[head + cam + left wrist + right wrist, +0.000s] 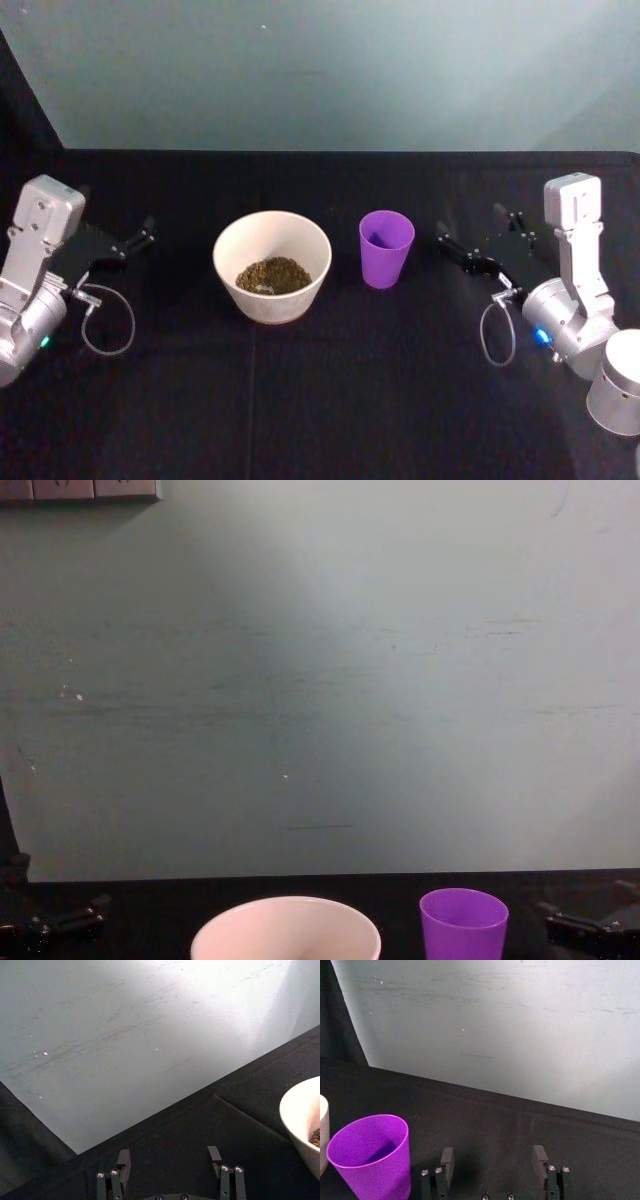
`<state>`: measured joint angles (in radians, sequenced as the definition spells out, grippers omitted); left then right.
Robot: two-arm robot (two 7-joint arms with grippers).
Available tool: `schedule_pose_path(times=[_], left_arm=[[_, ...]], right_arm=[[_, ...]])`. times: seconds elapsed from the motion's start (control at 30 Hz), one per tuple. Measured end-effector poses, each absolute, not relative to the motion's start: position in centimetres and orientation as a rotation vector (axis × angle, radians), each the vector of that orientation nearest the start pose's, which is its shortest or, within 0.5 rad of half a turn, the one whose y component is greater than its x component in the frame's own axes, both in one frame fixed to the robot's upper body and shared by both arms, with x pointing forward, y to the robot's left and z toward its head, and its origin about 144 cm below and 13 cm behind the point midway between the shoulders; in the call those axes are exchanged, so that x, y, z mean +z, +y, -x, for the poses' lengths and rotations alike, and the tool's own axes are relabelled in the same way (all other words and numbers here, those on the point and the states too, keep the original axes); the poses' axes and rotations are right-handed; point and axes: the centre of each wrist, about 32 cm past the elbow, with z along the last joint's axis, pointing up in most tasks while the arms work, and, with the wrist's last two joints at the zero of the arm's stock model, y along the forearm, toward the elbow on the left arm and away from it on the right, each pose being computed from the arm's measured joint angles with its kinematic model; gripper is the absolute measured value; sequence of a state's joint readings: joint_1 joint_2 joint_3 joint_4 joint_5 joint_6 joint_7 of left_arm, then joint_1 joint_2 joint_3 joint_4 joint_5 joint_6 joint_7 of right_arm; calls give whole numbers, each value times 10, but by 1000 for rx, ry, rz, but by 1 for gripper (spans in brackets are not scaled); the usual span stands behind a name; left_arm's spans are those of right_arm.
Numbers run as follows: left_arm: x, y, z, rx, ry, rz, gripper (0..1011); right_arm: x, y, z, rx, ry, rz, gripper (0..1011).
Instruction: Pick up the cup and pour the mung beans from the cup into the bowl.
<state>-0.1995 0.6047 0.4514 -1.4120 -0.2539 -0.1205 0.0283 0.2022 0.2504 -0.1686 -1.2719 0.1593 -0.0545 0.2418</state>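
The purple cup (386, 247) stands upright on the black table, just right of the off-white bowl (272, 264). Mung beans (273, 275) lie in the bowl's bottom. What shows of the cup's (370, 1155) inside in the right wrist view is bare purple. My right gripper (470, 238) hangs open a short way right of the cup, fingers pointing past it toward the wall. My left gripper (140, 236) is open at the table's left, apart from the bowl (302, 1120). In the chest view the bowl's rim (286, 932) and the cup (463, 922) sit at the bottom edge.
A black cloth (320, 400) covers the table, and a pale grey-green wall (320, 70) rises behind it. A loose cable loop (498, 335) hangs by the right wrist, another (108, 320) by the left.
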Motion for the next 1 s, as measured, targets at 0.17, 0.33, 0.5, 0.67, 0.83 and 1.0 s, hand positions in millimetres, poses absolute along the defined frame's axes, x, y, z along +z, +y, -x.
schedule_pose_path(times=[0.17, 0.33, 0.5, 0.67, 0.83, 1.0], left_arm=[[1140, 310, -489, 1248, -285, -304, 1000], [1140, 310, -489, 1248, -285, -305, 1000], [1140, 310, -489, 1248, -285, -304, 1000], [1140, 310, -489, 1248, -285, -304, 1000], [1140, 310, -489, 1248, -285, -304, 1000], [1140, 310, -489, 1248, -285, -304, 1000]], right_arm=[[1118, -274, -511, -1232, -22, 146, 1002], [1118, -274, -511, -1232, -22, 144, 1002], [1118, -274, -511, -1232, -22, 143, 1002], [1118, -274, -511, -1232, -22, 142, 1002], [1118, -274, -511, -1232, -22, 142, 1002], [1118, -274, -511, -1231, -22, 142, 1002]])
